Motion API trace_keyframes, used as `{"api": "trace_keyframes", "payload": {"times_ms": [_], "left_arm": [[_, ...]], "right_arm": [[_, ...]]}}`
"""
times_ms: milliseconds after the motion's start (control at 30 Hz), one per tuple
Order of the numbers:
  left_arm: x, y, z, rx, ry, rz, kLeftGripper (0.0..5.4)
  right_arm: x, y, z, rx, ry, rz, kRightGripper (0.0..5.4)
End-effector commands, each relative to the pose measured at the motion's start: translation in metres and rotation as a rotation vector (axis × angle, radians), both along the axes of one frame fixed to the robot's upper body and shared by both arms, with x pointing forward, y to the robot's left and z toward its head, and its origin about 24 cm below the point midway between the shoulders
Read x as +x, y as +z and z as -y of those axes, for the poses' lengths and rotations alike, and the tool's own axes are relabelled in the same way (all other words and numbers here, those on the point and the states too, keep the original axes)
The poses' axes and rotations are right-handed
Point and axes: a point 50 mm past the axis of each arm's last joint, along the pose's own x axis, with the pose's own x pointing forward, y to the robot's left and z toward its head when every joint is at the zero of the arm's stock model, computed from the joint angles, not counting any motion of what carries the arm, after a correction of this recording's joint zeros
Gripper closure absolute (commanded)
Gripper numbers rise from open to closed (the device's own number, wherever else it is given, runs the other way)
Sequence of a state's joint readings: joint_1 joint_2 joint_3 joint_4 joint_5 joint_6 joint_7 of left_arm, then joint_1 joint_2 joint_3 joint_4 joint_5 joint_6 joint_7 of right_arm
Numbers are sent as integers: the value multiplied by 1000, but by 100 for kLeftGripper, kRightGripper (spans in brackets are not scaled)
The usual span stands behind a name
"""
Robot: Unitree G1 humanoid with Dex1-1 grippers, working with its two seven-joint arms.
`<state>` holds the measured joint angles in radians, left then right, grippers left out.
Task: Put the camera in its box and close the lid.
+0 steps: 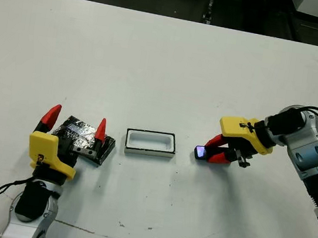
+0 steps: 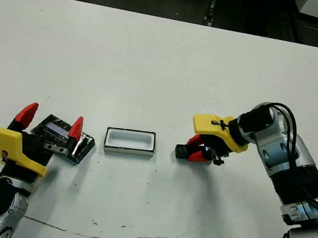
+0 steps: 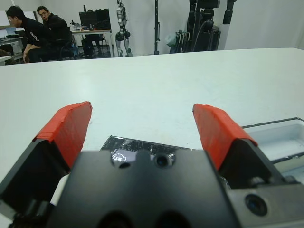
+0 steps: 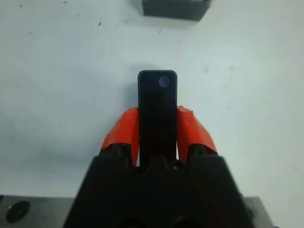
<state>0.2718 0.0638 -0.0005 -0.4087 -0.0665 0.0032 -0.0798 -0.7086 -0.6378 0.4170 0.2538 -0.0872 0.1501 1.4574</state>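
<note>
Right gripper [image 1: 212,151] jaws clamped on the camera [image 4: 157,111], low over the bench [image 1: 166,67] just right of the box [image 1: 150,142]. Left gripper [image 1: 75,122] jaws wide over the lid [image 1: 83,135], left of the box.

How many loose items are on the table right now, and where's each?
3. The box sits open at centre; the lid lies on its left under the open left pincer; the camera is gripped by the right pincer.
</note>
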Motion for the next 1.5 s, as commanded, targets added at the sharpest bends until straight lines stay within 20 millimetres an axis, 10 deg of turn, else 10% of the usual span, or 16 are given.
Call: {"api": "trace_keyframes", "payload": {"times_ms": [33,467,1500], "left_arm": [[-1,-3,-2,10,7,-16,0],[-1,-5,1,-2,7,-21,0],[0,-3,1,11,20,-8,0]], "right_arm": [[3,20,6,52,-76,35,373],[24,58,-7,340,-188,-113,373],[12,13,-99,440,-18,-244,373]]}}
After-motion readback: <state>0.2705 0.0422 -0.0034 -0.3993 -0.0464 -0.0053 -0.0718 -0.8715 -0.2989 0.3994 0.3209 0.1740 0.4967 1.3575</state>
